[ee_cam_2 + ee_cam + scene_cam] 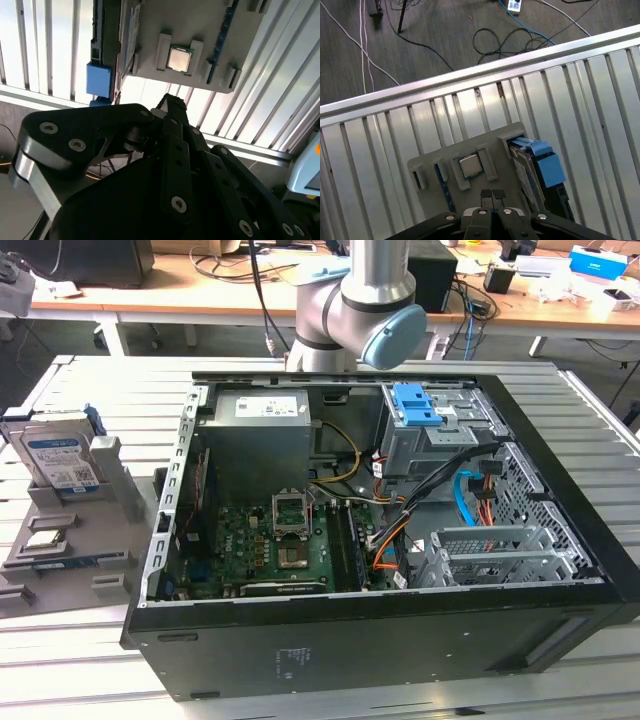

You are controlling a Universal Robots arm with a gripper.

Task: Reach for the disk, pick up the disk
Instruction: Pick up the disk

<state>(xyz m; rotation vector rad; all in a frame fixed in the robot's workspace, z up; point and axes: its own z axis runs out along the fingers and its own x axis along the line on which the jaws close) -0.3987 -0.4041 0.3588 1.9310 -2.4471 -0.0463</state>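
**Closed gripper above the holder, disk not yet grasped**

In the first wrist view the gripper (492,194) has its two fingertips pressed together with nothing between them. It holds nothing and touches nothing. It hangs above a grey holder (505,150), with its tips over the edge of the holder near a small square chip (470,166) that sits in a recess there.

The disk (527,172) stands on edge in a slot at one end of that holder, just beside the chip and apart from the gripper. Its thin upper edge faces up toward the gripper, and its blue rails (547,162) show at the end.

In the exterior view the disk (58,455) is on the slatted table (90,390), to the exterior view's left of the open computer case (400,640). Its broad labelled face is upright and turned toward that camera. Its long axis appears to lie level, along the slot
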